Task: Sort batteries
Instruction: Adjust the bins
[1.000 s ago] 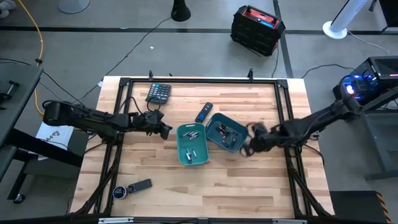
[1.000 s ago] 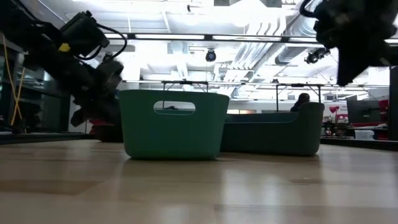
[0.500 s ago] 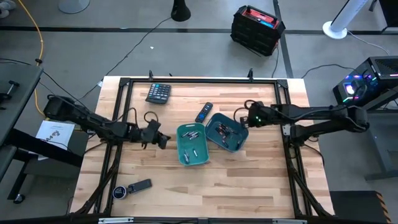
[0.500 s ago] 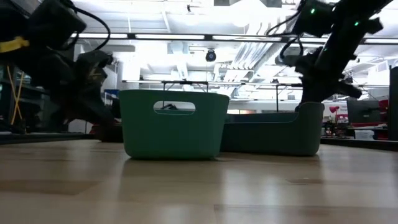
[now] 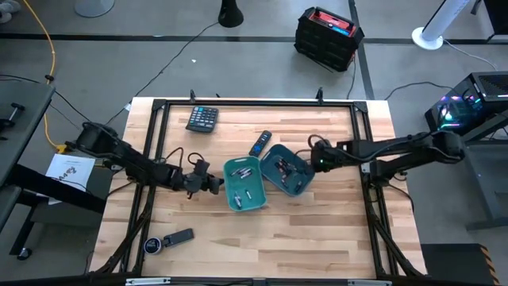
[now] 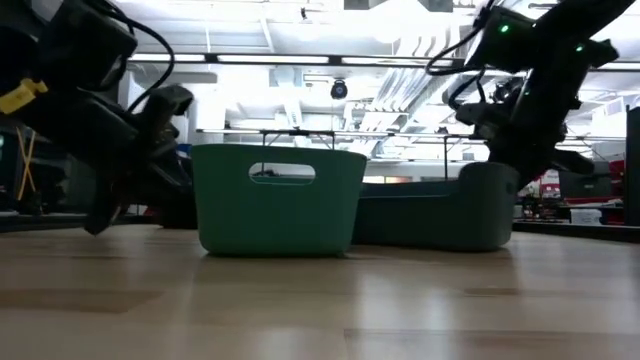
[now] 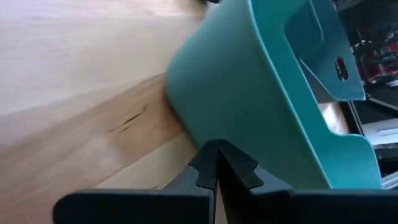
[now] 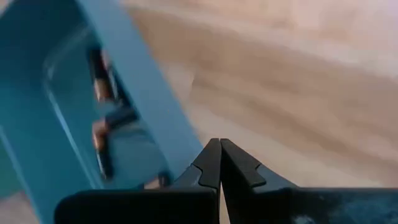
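Two teal bins stand side by side mid-table: the left bin (image 5: 252,199) and the right bin (image 5: 300,184), each with several small batteries (image 5: 244,173) (image 8: 102,118) on its floor. My left gripper (image 5: 216,184) is shut, low at the left bin's left wall (image 7: 249,93). My right gripper (image 5: 312,163) is shut, pointing steeply down at the right bin's right wall (image 8: 155,106). My left gripper's shut fingertips (image 7: 214,149) lie against the outside of the left bin's left wall (image 7: 205,134), low down near the table, slanting down from the table's left side. The bin stands flat on the table. My right gripper's tips stand right beside the right bin's right wall (image 8: 189,149); whether they touch it, I cannot tell.
A dark calculator (image 5: 202,118) lies at the far left, a black remote (image 5: 260,143) just beyond the bins, and a small black gadget (image 5: 169,240) at the near left. Bare wood stretches in front of the bins.
My left gripper has gone toward the near edge to the left bin's left wall, rolling as it went. My right gripper has swung from the near right of the right bin toward the far edge, then sunk beside that bin's right wall. Both stayed shut.
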Controlling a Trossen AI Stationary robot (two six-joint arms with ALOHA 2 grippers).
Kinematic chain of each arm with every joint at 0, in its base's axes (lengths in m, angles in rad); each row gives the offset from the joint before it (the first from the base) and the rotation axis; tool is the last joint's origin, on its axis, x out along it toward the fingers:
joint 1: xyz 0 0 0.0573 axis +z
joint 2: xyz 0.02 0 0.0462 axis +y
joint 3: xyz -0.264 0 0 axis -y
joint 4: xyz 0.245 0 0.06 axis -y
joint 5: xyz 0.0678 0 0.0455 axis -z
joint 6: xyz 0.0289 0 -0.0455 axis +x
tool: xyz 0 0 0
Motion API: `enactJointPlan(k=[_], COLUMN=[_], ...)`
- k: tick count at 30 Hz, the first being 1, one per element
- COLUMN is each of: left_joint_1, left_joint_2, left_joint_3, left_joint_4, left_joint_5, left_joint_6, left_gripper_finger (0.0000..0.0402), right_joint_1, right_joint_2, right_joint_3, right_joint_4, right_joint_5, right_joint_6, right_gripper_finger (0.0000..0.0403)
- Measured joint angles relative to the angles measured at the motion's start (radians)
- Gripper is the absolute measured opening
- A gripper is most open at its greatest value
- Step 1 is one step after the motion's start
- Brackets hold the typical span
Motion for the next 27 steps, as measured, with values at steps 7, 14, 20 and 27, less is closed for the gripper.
enactJointPlan(k=[7,14,20,27], left_joint_1=[0.029,0.141,0.253,0.318], left_joint_2=[0.161,0.202,0.158,0.095], left_joint_3=[0.066,0.125,0.124,0.125], left_joint_4=[0.13,0.11,0.063,-0.007], left_joint_5=[0.001,0.112,0.295,0.448], left_joint_6=[0.028,0.198,0.343,0.43], left_gripper_finger=[0.0,0.0,0.0,0.0], right_joint_1=[0.16,0.282,0.347,0.361], right_joint_2=[0.015,0.082,0.164,0.184], right_joint_3=[0.0,0.0,0.001,0.001], right_joint_4=[0.035,0.159,0.248,0.249], right_joint_5=[0.03,0.072,0.084,0.098], right_joint_6=[0.174,0.316,0.392,0.394], right_gripper_finger=[0.0,0.0,0.0,0.0])
